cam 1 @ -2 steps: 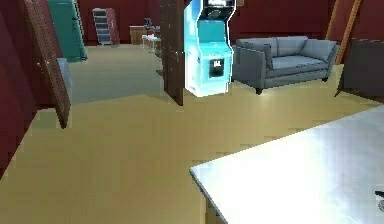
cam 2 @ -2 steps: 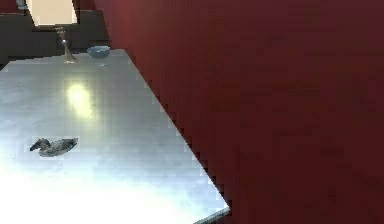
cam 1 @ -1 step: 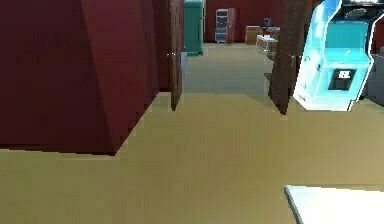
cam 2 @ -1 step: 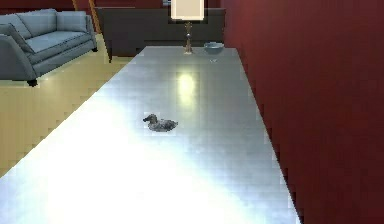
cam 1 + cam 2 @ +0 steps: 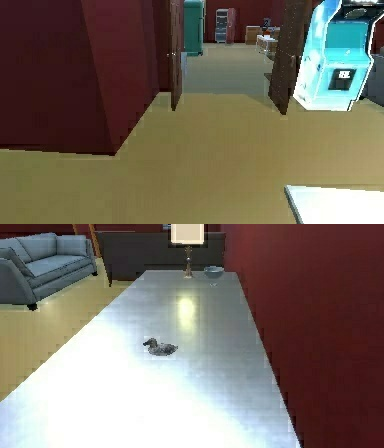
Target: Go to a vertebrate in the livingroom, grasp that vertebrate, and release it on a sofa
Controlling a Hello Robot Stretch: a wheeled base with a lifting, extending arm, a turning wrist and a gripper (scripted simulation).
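Surface (image 5: 120, 394): open room all round the small dark figure (image 5: 158, 347); red wall (image 5: 320, 324) flanks one edge; lamp (image 5: 187, 254), possibly a bowl (image 5: 214, 271), beyond.

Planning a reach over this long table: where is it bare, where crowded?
The table is bare between the small dark duck-like figure and its near edge, and again between that figure and the far end. Crowded only there, where a lamp and bowl stand.
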